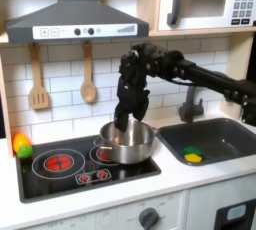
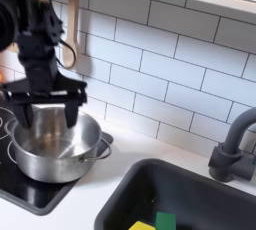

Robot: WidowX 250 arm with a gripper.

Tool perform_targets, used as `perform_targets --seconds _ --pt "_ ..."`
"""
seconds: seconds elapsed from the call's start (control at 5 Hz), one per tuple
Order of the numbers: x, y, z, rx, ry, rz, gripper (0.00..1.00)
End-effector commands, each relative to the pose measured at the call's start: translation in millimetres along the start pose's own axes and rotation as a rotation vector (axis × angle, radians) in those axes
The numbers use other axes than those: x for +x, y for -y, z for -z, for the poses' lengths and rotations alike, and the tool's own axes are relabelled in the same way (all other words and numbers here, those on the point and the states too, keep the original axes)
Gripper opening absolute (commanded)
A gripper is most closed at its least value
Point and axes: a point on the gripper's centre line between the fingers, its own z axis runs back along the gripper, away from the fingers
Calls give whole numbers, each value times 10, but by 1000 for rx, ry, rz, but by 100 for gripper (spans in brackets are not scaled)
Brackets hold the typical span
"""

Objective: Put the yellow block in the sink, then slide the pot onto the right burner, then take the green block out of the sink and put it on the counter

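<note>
With the yellow block [image 2: 143,226] and the green block [image 2: 165,220] lying in the sink [image 1: 226,132] at the lower right, my pincer [image 2: 47,102] stands open inside the pot [image 2: 55,150], seemingly on the right burner [image 1: 107,152], so next I must probably lift out.

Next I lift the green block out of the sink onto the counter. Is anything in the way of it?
Nothing visible blocks it. The green block lies on the sink floor beside the yellow block, open above. The gripper hangs at the pot, and the counter strip between pot and sink is bare.
</note>
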Motion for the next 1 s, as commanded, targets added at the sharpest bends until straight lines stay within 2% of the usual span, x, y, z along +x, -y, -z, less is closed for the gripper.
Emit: perform_targets --seconds 0.0,0.2,0.4,0.6,0.8 --pt "-63 49 -95 -31 -29 19 100" --pt "-245 140 -168 -54 -76 61 100" --pt "-371 138 -433 -57 -38 96 100" --pt "-548 172 -422 -68 -79 139 100" --pt "-631 272 -394 -96 -104 167 100"
